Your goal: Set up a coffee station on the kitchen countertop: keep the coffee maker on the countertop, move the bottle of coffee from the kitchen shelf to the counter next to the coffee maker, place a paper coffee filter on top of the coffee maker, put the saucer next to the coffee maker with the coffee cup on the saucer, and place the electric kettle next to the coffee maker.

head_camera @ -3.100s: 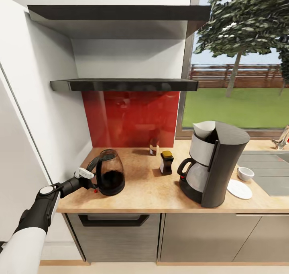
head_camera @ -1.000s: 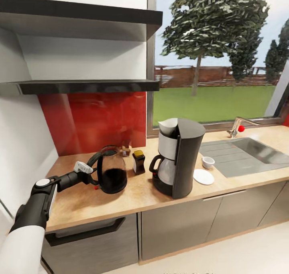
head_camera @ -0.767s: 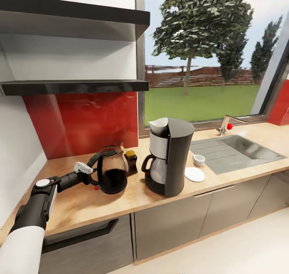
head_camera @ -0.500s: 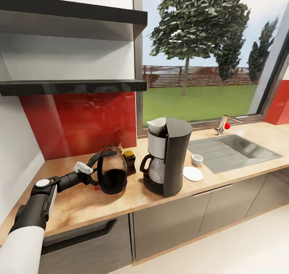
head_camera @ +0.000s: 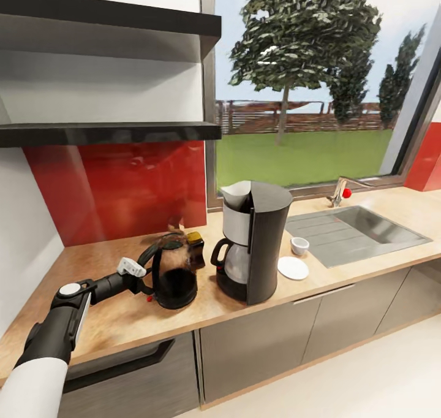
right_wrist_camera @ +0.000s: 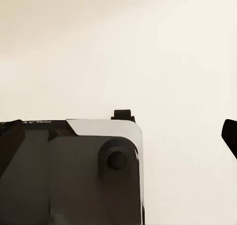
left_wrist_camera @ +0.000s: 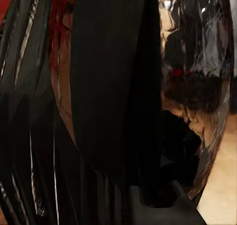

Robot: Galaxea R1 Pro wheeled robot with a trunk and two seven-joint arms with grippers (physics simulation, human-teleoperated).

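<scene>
Left arm (head_camera: 55, 326) is reaching across the counter (head_camera: 122, 317) from the near left, black forearm leading to a white-tipped left gripper (head_camera: 142, 275). Its jaws are pinching the kettle's black handle at the kettle's left side. Kettle (head_camera: 176, 271) is sitting on the counter, glass body with a dark base, leaning slightly toward the coffee maker. In the left wrist view the kettle (left_wrist_camera: 197, 86) is crowding the lens, handle dark across the middle, glass glinting beside it.

Just behind the kettle, partly hidden by it, the coffee bottle (head_camera: 195, 249) is standing with its yellow lid showing, near the red backsplash (head_camera: 116, 188). Two dark shelves (head_camera: 110, 133) are hanging above.

Right of that, the coffee maker (head_camera: 254, 246) is standing upright, carafe in place, with a white filter (head_camera: 236, 193) sticking up from its top. The saucer (head_camera: 293, 268) is lying just right of the maker; the cup (head_camera: 299, 245) is sitting on the counter just behind the saucer, not on it. Sink (head_camera: 355, 231) and faucet (head_camera: 343, 191) are lying farther right under the window.

Right gripper (right_wrist_camera: 118, 136): the right wrist view is facing a pale plain surface, dark fingertips spread wide at the frame edges
</scene>
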